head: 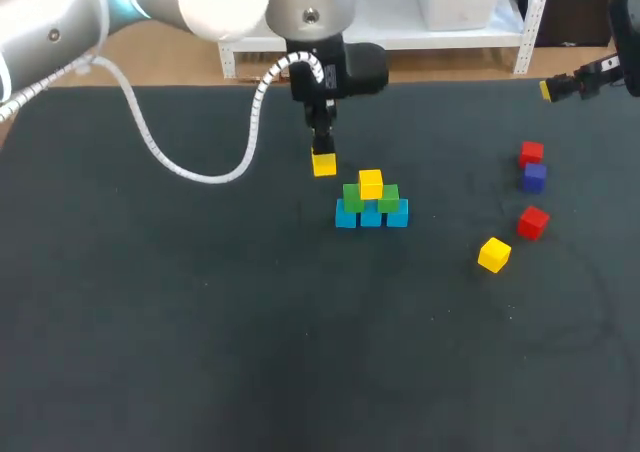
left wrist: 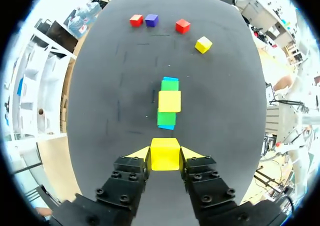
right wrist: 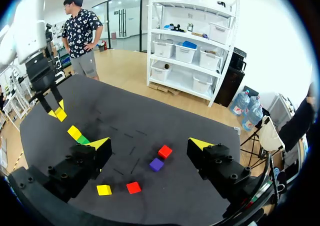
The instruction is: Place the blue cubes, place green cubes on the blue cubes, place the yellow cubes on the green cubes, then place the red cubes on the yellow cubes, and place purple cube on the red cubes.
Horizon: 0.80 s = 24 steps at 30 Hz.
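My left gripper [head: 322,153] [left wrist: 165,153] is shut on a yellow cube [head: 324,166] [left wrist: 165,154], held above the table just behind and left of the stack. The stack has three blue cubes [head: 371,216] in a row, two green cubes [head: 352,198] on them and one yellow cube [head: 371,183] [left wrist: 169,101] on top. Loose at the right lie a red cube [head: 531,153] [right wrist: 165,152], a purple cube [head: 535,176] [right wrist: 156,164], a second red cube [head: 532,222] [right wrist: 133,187] and a yellow cube [head: 494,254] [right wrist: 104,189]. My right gripper [head: 549,89] [right wrist: 150,144] stands open and empty at the far right edge.
The dark table mat [head: 200,322] is bare across the left and front. The left arm's white cable [head: 150,142] hangs over the back left of the table.
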Each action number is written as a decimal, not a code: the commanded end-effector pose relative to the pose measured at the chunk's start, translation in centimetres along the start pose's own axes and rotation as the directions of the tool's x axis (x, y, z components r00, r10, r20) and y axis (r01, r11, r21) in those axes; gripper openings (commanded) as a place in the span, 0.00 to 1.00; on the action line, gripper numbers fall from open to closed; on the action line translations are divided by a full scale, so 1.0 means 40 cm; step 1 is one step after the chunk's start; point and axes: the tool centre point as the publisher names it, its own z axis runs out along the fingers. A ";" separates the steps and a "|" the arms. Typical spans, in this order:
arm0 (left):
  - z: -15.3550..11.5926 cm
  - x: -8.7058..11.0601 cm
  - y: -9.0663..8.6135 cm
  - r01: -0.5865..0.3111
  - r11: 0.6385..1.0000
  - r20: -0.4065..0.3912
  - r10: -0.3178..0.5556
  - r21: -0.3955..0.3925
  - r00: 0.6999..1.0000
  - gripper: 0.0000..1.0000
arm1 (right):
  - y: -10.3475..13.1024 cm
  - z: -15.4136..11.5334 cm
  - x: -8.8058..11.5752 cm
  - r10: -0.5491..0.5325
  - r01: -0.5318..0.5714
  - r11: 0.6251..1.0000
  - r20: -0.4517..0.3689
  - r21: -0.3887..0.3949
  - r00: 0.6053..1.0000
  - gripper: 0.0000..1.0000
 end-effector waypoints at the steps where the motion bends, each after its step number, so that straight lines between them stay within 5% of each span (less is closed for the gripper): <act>1: 0.000 -0.004 -0.028 -0.014 0.999 0.000 0.014 -0.035 1.000 0.00 | 0.004 0.007 0.008 0.001 -0.002 1.000 0.051 0.009 0.999 1.00; 11: 0.018 -0.040 -0.067 -0.079 0.997 0.007 0.079 -0.020 0.997 0.00 | 0.004 0.007 0.008 0.001 -0.002 1.000 0.051 0.009 0.999 1.00; 24: 0.042 -0.063 -0.056 -0.101 0.995 -0.021 0.100 -0.006 0.995 0.00 | 0.004 0.007 0.008 0.001 -0.002 1.000 0.051 0.009 0.999 1.00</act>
